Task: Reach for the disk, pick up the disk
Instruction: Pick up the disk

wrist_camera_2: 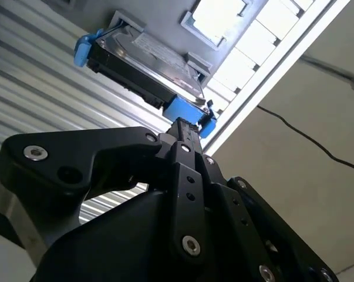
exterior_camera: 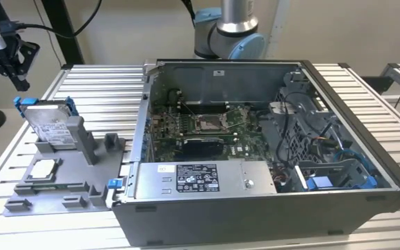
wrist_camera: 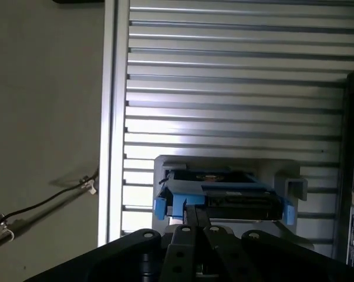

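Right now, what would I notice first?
The big open computer case in the middle, its insides showing. At the exterior view's left, the disk with bright blue edges stands tilted in a grey holder. In the first wrist view the black pincer points at it, not touching.

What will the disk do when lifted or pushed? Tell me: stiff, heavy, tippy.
Probably stiff: the disk looks like a metal slab. Likely heavy for its size, being metal. It leans on edge in the grey holder, so a sideways push might tip it.
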`<state>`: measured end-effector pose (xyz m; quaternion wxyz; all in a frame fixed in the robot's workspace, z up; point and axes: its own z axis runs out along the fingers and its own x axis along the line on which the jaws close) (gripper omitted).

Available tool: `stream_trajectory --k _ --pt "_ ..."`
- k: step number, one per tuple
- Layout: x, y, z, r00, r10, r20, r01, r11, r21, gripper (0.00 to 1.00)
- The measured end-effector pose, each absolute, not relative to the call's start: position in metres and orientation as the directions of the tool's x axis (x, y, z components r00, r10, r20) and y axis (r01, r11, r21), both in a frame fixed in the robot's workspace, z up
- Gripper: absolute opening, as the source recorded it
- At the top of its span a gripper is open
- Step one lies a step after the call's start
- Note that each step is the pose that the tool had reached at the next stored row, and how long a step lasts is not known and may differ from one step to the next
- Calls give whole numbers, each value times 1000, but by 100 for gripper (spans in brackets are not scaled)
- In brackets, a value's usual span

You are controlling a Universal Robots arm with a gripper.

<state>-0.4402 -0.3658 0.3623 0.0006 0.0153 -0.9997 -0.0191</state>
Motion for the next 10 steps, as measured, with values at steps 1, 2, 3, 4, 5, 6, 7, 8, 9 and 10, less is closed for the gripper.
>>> stream_trajectory --k 1,2,3,4,5,6,7,8,9,10 --pt "-440 -366 362 -999 -39 1 -39 999 38 0" --pt "-440 -366 362 -999 -50 0 -50 998 38 0" --pt "-440 -366 362 -998 -62 1 -62 997 38 0" --pt "-440 -366 362 -997 -75 0 -75 996 38 0" --pt "-440 -366 362 -996 -87 0 -87 995 38 0" --pt "-440 -366 362 -995 -102 0 -102 994 38 0" --pt "-440 -366 362 -993 -117 0 -117 992 38 0" --pt "-440 -366 362 -991 -131 0 -131 991 38 0" --pt "-440 -366 362 -989 -146 0 -146 989 38 0" --pt "-440 -366 362 -987 -162 0 -161 986 38 0"
